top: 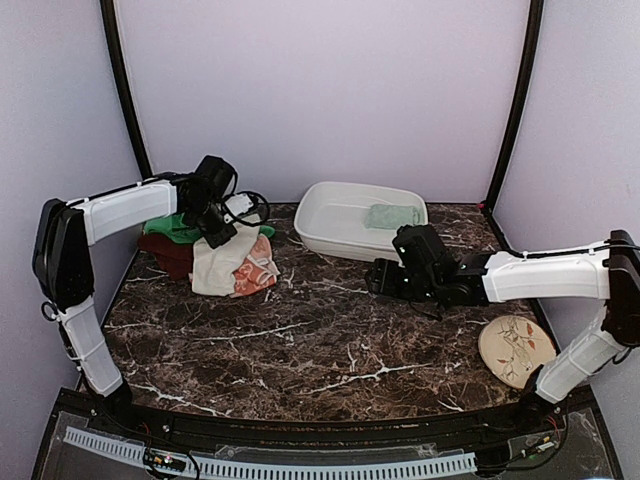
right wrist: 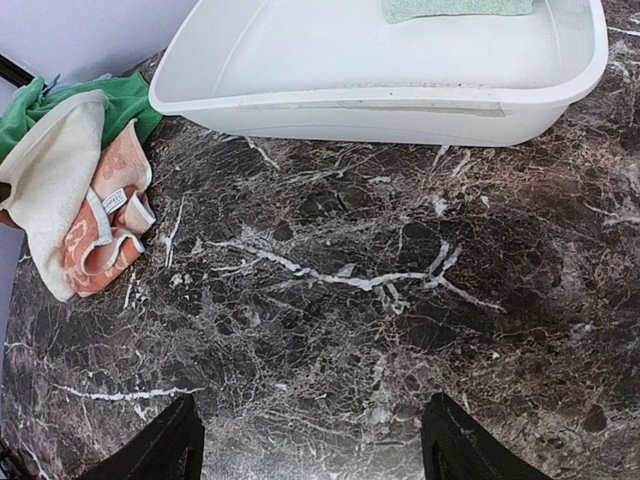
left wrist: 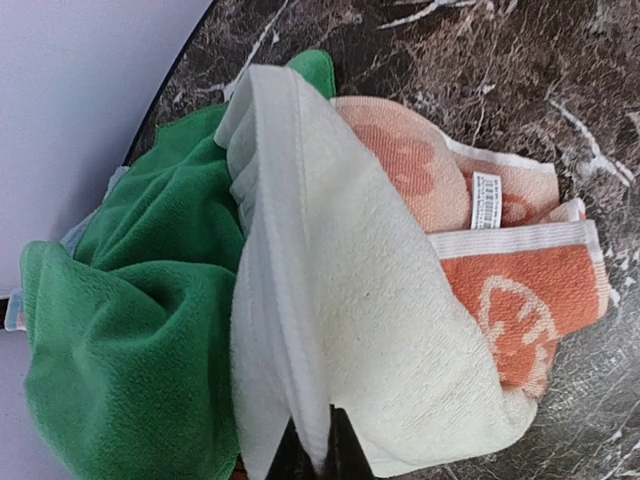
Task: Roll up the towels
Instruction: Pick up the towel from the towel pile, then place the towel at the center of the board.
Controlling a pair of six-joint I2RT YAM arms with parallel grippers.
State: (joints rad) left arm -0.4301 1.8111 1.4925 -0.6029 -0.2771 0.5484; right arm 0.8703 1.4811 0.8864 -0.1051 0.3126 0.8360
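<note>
Noted the left gripper point(top: 214, 226) over the heap at the far-left back of the table point(top: 330, 350), closed tight on a fold of the cream-white towel point(left wrist: 370, 330), with the cloth draped down from the pinch. Saw the bright green towel point(left wrist: 130, 300) bunched just beside it and the orange swirl towel point(left wrist: 520, 290) partly tucked under it, all three touching. Judged every one light, limp and apt to sag or drag a neighbour along. Judged a hemmed corner or edge the best hold, so that one layer comes free and lies flat for rolling. Could not make out the left fingertips under the fold, nor how much cloth sat between them. Could not name a dark maroon cloth point(top: 168, 256) beneath the heap.

Found, further right, the white basin point(top: 330, 238) with the sage-green towel point(top: 392, 215) lying inside at its right end, cut off at the top of the right wrist view. Noted the right gripper point(top: 385, 278) low over bare marble near the basin, fingers point(right wrist: 165, 450) spread wide and holding nothing. Spotted a floral plate point(top: 516, 350) at the far right, well apart.
</note>
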